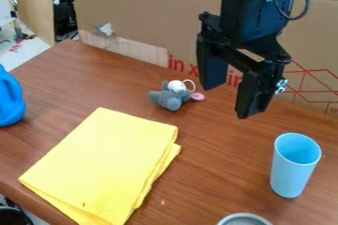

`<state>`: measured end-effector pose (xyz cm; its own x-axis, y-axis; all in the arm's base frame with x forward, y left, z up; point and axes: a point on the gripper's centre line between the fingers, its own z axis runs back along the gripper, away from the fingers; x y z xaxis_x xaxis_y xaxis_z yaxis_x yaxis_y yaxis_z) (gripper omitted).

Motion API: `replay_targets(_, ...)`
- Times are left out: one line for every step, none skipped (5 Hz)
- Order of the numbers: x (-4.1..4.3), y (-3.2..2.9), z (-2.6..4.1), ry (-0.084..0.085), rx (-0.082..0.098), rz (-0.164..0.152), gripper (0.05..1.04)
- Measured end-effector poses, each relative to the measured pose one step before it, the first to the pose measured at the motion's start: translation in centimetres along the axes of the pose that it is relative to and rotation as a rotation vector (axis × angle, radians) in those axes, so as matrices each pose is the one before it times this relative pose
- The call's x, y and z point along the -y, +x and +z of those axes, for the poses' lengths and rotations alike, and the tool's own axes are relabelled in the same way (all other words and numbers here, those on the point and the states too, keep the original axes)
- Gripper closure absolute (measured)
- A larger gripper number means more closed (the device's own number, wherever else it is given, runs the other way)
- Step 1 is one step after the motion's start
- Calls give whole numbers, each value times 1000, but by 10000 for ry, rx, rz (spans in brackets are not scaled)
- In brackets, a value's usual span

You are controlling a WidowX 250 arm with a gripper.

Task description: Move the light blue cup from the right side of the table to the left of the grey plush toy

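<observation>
The black two-finger gripper (pixel 228 102) hangs with its jaws wide apart above the brown wooden table (pixel 218 169), near the small grey plush toy with a white and pink trim (pixel 170 98), which lies between it and the folded yellow cloth (pixel 105 157). A tall light-blue cup (pixel 290 170) stands upright at right, with a brown cardboard sheet (pixel 148 14) behind the table. The view's edges cut off a glossy blue object (pixel 8 99), perhaps a jug, and a grey round rim (pixel 245 215).

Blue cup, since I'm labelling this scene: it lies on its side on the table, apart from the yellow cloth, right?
Not quite: the camera view shows the blue cup standing upright, on the table and apart from the yellow cloth.
</observation>
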<state>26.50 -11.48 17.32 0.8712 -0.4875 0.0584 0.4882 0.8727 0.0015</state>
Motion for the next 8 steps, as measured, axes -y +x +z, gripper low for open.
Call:
replay_targets(-41, -75, -1021, -34, -336, 17, 81)
replay_targets(560, 990, -1116, -465, 128, 99, 81)
replay_targets(-1017, 940, -697, -466, 758, 432, 81)
replay_targets(-497, 585, -1622, -99, 51, 241, 81)
replay_targets(-235, 674, -1699, -56, -16, 365, 81)
replay_targets(-191, 139, -1505, 11, -276, 297, 81)
replay_targets(-162, 924, -600, 66, -53, 202, 81)
replay_targets(164, 490, -428, -140, 86, 303, 81)
